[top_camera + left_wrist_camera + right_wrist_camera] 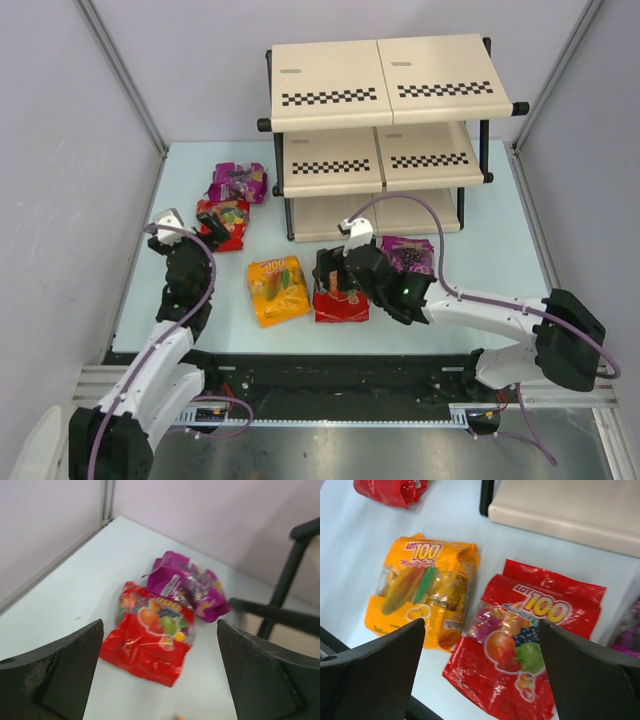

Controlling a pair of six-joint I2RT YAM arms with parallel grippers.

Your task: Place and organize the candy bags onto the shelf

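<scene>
Nothing on the shelf [380, 100] yet: orange bag [278, 290], middle red bag [340, 308], right purple bag [408, 255], left red bag [224, 222] and left purple bag [238, 182] all lying flat on the surface [480, 270], before the shelf or left of it. Right claw [481, 630] wide open and empty above the middle red bag; left claw [160, 630] equally open and empty, aimed at the left red bag. Seemingly the whole job left: five picks, five placements, then tidying.

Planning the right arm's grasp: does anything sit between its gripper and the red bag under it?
Nothing visible does. The right gripper is open above the red bag; the orange bag lies beside it, not over it.
</scene>
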